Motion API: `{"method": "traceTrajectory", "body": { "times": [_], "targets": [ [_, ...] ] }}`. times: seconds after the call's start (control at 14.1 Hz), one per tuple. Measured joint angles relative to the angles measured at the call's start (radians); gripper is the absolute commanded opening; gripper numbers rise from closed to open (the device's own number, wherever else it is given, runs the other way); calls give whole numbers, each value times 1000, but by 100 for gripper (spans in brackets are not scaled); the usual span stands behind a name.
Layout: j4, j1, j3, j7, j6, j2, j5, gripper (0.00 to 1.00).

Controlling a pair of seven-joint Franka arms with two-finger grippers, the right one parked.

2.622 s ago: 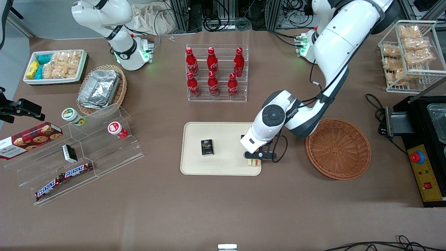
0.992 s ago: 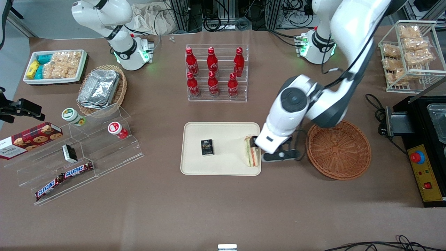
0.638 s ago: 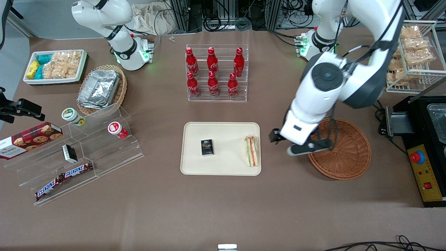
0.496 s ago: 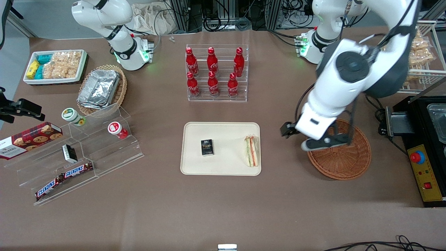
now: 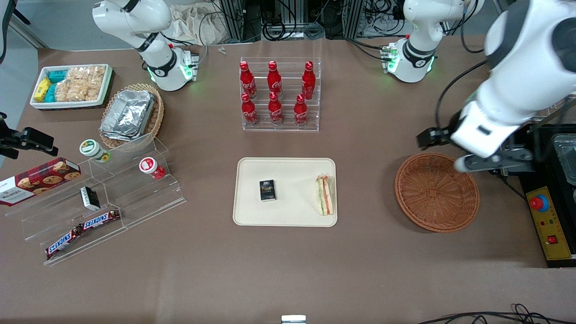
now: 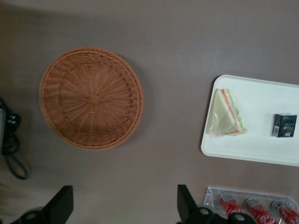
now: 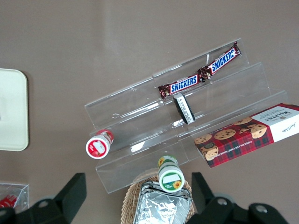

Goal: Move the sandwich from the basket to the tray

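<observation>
The sandwich [image 5: 325, 200], a wrapped triangular wedge with green and orange-red layers, lies flat on the cream tray [image 5: 292, 213] at the edge nearest the basket. It also shows in the left wrist view [image 6: 228, 114] on the tray [image 6: 261, 151]. The round brown wicker basket [image 5: 436, 192] is empty, as the left wrist view [image 6: 91, 98] shows. My left gripper [image 5: 443, 135] is raised high beside the basket, toward the working arm's end of the table. It is open wide and empty [image 6: 124, 205], well apart from the sandwich.
A small black box [image 5: 267, 190] lies on the tray beside the sandwich. A clear rack of red cola bottles [image 5: 280, 96] stands farther from the camera than the tray. A black machine with a red button [image 5: 551, 198] sits by the basket. A clear stepped stand [image 5: 99, 193] holds snacks.
The gripper released the sandwich on the tray, rose, and swung away over the basket toward the working arm's end. The sandwich stays flat on the tray.
</observation>
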Motion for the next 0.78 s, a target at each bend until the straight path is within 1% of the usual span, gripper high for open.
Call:
{"method": "traceTrajectory", "body": {
  "times": [0.14, 0.28, 0.5, 0.78],
  "targets": [
    [1, 0, 58, 48, -67, -50, -11, 100],
    [-2, -6, 93, 56, -90, -88, -12, 100],
    [-28, -15, 107, 58, -96, -118, -12, 100],
    [-43, -36, 111, 57, -96, -123, -11, 100]
  ]
}}
